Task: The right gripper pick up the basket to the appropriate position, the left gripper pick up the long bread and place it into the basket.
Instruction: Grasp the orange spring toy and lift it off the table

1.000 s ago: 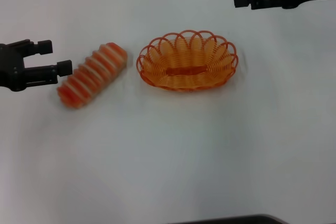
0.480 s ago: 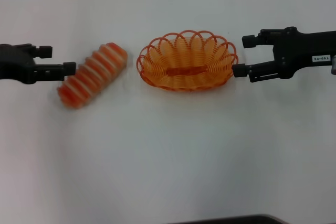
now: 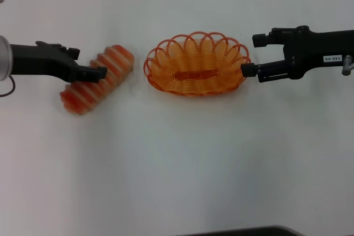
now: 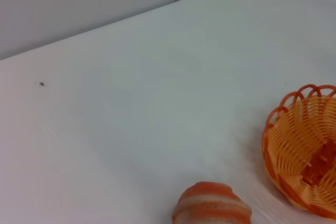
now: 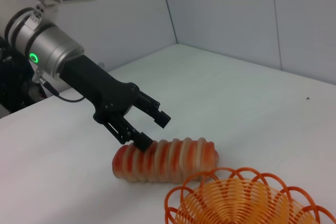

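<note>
Now then, both arms have closed in at once:
Right gripper (image 3: 248, 56): a second ago it hung up at the far corner, well clear; it has since swung down level with the basket and crept in. Its fingers are spread apart, holding nothing, the nearer tip at the basket's right rim, touching or just short of it, I can't say which.
Basket (image 3: 197, 63): sits flat on the white table (image 3: 177, 164), in the same spot as a second ago, empty inside.
Left gripper (image 3: 88, 63): it has turned and reached forward from the table's left edge. From the right wrist view its fingers (image 5: 140, 141) stand parted, the lower one down on the loaf's crust, the upper one above it; no grip made yet.
Long bread (image 3: 97, 79): lies slantwise on the table just left of the basket, not touching it, unmoved from before.
Meaning for the task: I'd judge both pick-ups are lined up but neither is begun; the basket wants a pinch on its rim first.
Risk: the wire rim is thin and may slip; the loaf may roll if nudged.
</note>
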Robot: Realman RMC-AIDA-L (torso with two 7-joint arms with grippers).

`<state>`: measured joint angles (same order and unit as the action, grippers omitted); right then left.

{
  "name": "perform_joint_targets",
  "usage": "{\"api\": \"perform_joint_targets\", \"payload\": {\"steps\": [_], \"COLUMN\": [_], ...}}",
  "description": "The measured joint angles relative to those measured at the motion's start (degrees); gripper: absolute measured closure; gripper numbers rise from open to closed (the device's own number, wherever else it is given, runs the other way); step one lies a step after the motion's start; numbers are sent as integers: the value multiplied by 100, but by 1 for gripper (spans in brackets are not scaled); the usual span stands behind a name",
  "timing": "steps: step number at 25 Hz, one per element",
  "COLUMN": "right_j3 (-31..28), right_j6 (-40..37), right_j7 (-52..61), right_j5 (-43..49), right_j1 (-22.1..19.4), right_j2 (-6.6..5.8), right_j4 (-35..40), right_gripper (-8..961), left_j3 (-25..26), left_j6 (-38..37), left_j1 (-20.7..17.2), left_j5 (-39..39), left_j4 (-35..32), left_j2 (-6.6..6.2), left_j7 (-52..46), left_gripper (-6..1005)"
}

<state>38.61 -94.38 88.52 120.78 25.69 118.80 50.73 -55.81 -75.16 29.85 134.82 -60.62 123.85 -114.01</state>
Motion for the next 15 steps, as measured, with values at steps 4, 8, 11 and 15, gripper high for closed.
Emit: {"api": "perform_joint_targets", "payload": {"steps": [4, 8, 11, 15], "right_j3": [-3, -3, -3, -9], "right_j6": [18, 21, 22, 33], "right_j7": [1, 11, 16, 37], "right_j5": [-4, -4, -4, -4], "right_j1": [19, 53, 67, 77], "right_j2": [8, 26, 40, 46], "right_j4": [-2, -9, -11, -11], "right_gripper": [36, 39, 39, 39], "left_j3": [-364, -589, -764, -845], "left_j6": [342, 586, 744, 891], "left_j1": [12, 15, -15, -57], "left_j5": [5, 9, 14, 17], "left_j4": [182, 311, 344, 361], "left_j2": [7, 9, 4, 5], "left_j7": [-5, 6, 62, 102], "left_gripper": [201, 206, 230, 313]}}
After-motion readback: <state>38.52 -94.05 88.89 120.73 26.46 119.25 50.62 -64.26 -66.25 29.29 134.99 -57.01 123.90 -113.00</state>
